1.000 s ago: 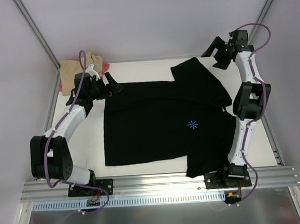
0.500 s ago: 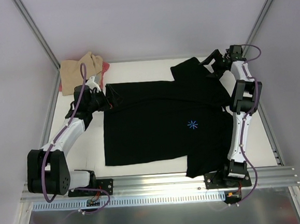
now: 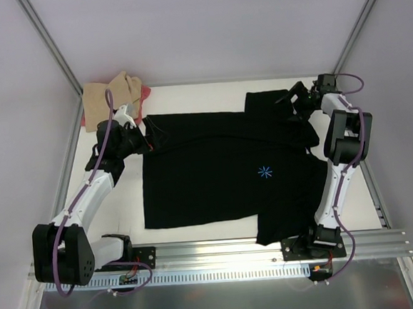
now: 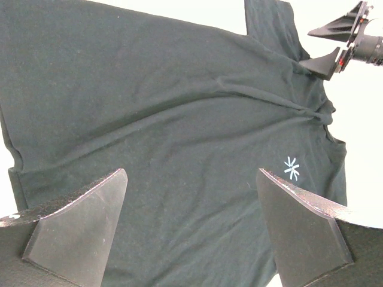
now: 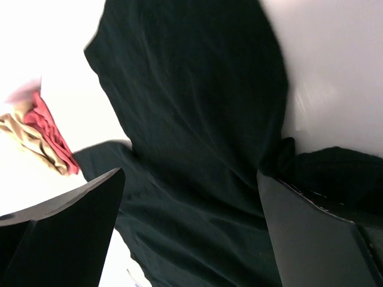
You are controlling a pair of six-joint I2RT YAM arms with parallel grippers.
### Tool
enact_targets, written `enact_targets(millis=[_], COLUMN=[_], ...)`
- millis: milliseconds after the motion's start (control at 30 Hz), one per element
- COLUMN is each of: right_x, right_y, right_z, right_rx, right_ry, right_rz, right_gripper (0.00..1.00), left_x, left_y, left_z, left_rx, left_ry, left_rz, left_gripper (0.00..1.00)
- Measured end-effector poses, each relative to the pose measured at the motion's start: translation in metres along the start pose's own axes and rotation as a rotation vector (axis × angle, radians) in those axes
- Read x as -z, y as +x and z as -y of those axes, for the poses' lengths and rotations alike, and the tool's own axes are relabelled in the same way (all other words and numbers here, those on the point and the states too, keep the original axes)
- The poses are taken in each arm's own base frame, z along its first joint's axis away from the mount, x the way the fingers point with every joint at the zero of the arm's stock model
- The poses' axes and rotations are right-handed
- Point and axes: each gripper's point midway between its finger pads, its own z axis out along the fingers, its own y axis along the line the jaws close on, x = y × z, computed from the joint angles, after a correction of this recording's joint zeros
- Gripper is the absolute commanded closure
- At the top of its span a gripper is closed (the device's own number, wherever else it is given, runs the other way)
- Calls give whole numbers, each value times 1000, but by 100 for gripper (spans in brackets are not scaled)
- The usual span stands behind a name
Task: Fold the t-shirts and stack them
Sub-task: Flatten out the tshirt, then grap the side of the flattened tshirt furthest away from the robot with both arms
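Top external view: black t-shirt spread flat mid-frame on the surface | left pincer wide open at its upper-left corner | right pincer agape over its upper-right sleeve, probably to fold it in | tan shirt heaped upper left.

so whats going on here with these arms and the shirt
Two robot arms are at work on a black shirt spread flat on the table. The left pincer is open at the shirt's far left edge, and the right pincer is open over its far right sleeve. Neither seems to grip the cloth yet. A tan shirt and a red shirt lie bunched in the far left corner.
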Motion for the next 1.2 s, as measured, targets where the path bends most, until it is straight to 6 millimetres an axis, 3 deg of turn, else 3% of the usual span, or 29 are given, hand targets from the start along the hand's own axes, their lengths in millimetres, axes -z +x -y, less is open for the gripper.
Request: enact_targets(millis=[133,300,567,700,833,1200], right_x=[7,11,23,13,-9,-16], right_y=[8,2,-64,-78,-74,-82], right_z=[5,3,-31,-23,1,-3], right_rx=[10,21,85,78,36,15], right_ry=[19,34,-24,-22,6,-28], right_rz=[-2,11,142,154,120,126], right_gripper=[0,0,1,0,0,0], left_x=[7,11,12,12,10,7], left_y=[1,3,9,11,12,20], left_z=[3,4,1,-1,-2,-3], left_rx=[-6,-7,-14,-17,-15,-17], left_ry=[6,7,-4,-8,-10,-5], left_rz=[11,13,-8,-17,-23,-35], left_gripper=[8,8,8,8,8,8])
